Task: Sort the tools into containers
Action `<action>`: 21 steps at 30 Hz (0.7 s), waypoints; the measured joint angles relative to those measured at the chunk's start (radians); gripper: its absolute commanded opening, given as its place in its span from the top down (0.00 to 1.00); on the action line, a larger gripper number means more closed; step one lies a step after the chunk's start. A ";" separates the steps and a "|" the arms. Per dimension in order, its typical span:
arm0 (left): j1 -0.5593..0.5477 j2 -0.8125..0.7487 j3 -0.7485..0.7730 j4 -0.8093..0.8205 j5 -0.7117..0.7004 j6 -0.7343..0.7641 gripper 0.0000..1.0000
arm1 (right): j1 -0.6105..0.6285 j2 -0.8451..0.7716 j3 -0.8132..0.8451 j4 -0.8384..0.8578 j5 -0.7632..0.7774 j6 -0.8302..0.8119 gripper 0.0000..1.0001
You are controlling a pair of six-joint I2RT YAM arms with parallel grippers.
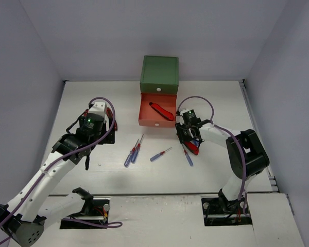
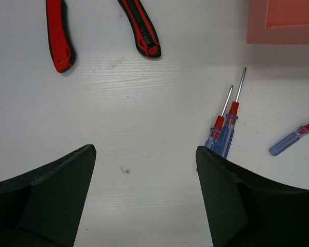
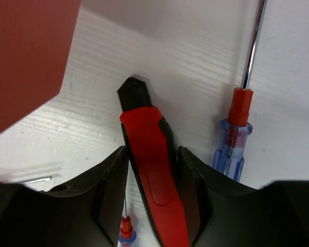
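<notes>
- The red-handled tool [image 3: 144, 123] lies flat on the bench [image 1: 221, 98], just in front of the open orange-red drawer [image 3: 26, 56]. Its black tip points towards the drawer.
- The right end effector [image 3: 152, 198] pinches this tool across the handle, one finger pressed on each long side.
- Risk: the grip sits on a smooth, tapering handle, so the tool could twist or slide out on the lift and drop short of the drawer.
- Risk: a blue-and-red screwdriver [image 3: 236, 139] lies just beside the right finger, and a smaller one [image 3: 124, 231] shows under the handle. A drag instead of a clean lift could knock or carry either along.
- Risk: the drawer wall is near, so a low carry could catch the tip on its rim. Another red tool [image 1: 161, 111] already lies inside and leaves less room.
- Right arm pose: the elbow is folded high and the forearm reaches left, with the wrist tipped steeply down at the bench.
- The left end effector [image 2: 144, 200] is spread wide and holds nothing. It hangs over bare bench beside a pair of screwdrivers [image 2: 224, 131], with its arm stretched forward.
</notes>
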 measured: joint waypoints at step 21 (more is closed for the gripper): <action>0.000 -0.016 -0.015 0.001 0.000 0.000 0.25 | 0.099 -0.247 0.135 -0.070 0.190 -0.047 1.00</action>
